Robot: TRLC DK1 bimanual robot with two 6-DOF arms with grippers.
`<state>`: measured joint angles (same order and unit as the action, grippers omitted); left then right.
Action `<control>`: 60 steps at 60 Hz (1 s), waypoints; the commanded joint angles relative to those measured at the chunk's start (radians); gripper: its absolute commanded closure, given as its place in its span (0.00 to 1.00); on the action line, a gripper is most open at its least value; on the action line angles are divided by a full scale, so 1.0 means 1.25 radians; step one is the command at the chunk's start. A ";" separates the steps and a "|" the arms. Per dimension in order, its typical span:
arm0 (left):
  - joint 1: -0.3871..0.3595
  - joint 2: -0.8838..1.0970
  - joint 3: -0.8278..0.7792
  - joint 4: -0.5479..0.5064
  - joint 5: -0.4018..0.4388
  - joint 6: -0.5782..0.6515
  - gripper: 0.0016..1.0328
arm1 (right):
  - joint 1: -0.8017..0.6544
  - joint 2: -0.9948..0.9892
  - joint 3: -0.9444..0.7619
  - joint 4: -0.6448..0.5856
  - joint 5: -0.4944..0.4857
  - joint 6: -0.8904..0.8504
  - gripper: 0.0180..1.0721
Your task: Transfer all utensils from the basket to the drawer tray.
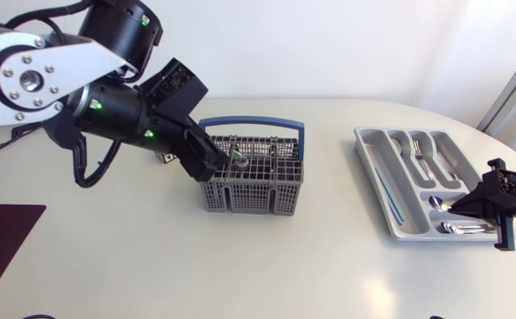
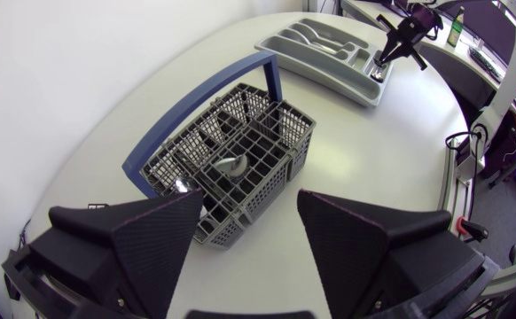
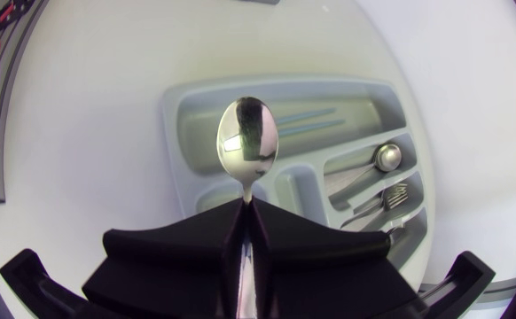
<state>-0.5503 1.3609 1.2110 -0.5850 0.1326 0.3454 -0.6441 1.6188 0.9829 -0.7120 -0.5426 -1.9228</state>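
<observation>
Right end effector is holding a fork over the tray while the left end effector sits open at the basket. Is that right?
Not quite. The right wrist view shows the right end effector shut on a spoon, not a fork, over the tray. The left end effector is open at the basket, as stated.

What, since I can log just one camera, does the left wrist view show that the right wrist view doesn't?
Only the left wrist view: the basket with its blue handle, a utensil inside it, and the open left pincer. Only the right wrist view: the spoon close up, gripped by its handle, and forks in one compartment. Both: the drawer tray and the right pincer by it.
</observation>
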 commanded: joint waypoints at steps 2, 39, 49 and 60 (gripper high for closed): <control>0.000 -0.019 -0.037 0.004 -0.001 0.027 0.28 | -0.027 0.071 0.041 -0.013 0.050 -0.116 0.93; -0.011 -0.012 -0.118 0.099 -0.004 0.041 0.28 | -0.031 0.016 0.024 0.109 0.109 -0.023 0.40; -0.014 -0.003 -0.150 0.169 0.002 0.034 0.28 | 0.020 -0.033 0.075 -0.064 0.091 0.120 0.19; 0.013 0.043 -0.136 0.200 0.060 0.027 0.29 | 0.116 -0.107 0.075 -0.226 0.055 0.223 0.07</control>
<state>-0.5537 1.3769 1.0462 -0.3450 0.1799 0.3859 -0.5423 1.5219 1.0599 -0.9291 -0.4534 -1.7260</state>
